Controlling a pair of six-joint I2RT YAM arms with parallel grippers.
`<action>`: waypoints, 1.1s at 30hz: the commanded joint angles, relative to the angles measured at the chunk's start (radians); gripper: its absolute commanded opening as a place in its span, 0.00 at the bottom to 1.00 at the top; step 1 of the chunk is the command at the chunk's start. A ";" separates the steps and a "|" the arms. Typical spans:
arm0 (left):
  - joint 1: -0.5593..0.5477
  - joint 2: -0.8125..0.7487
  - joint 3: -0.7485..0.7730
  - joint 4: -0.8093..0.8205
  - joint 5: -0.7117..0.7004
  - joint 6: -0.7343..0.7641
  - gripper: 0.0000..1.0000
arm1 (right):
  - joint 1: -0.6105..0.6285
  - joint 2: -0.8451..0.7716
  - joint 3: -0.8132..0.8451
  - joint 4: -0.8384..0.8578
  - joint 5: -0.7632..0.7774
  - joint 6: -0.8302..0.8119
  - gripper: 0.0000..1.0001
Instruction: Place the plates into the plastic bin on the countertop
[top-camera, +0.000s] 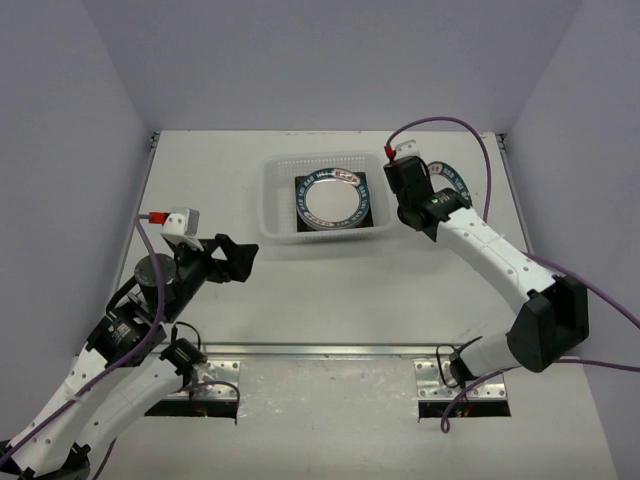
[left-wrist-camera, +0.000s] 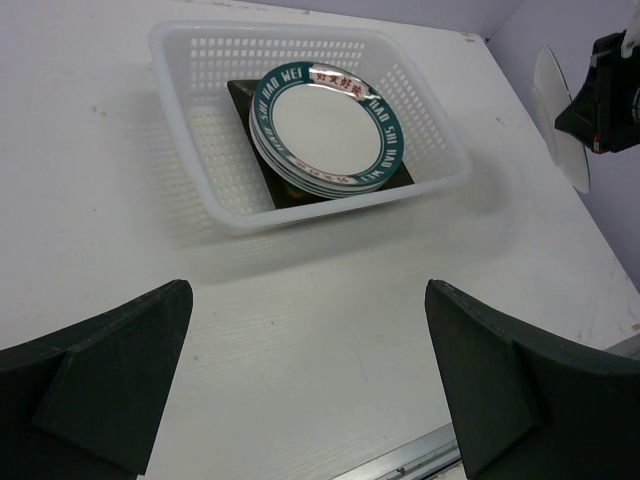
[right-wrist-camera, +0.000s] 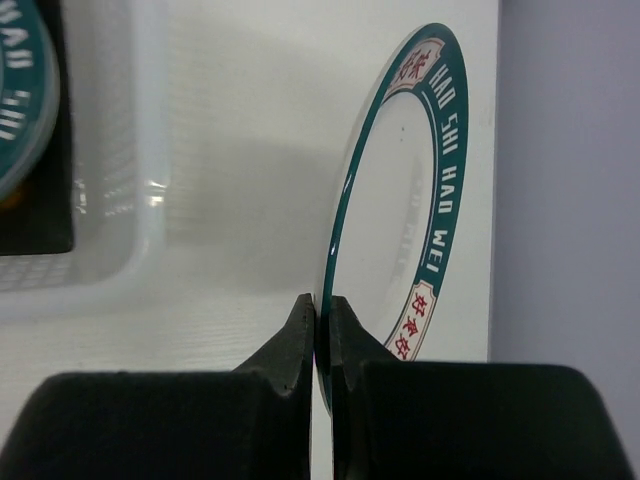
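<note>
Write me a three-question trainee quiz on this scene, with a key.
1. True or false: the left tool is holding a plate.
2. Which plate tops the stack in the plastic bin? A square amber; B round, teal-rimmed; C round, red-rimmed.
3. Fill in: the right tool grips its plate by the ____.
Key: 1 false; 2 B; 3 rim.

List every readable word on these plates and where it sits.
"HAO SHI HAO WEI": teal rim of the round white plate in the right gripper.
"HAO WEI", "HAO SHI": teal rim of the top round white plate in the translucent white perforated plastic bin.
Red characters on both rims: "好" is readable on the held plate.
</note>
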 joint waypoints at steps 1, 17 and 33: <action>-0.012 0.001 0.006 0.022 -0.027 -0.009 1.00 | 0.074 0.012 0.101 0.169 -0.095 -0.253 0.00; -0.012 -0.124 0.006 0.010 -0.120 -0.036 1.00 | 0.378 0.445 0.307 0.330 -0.131 -0.646 0.00; -0.012 -0.121 0.006 0.012 -0.109 -0.034 1.00 | 0.428 0.509 0.384 0.319 -0.036 -0.617 0.99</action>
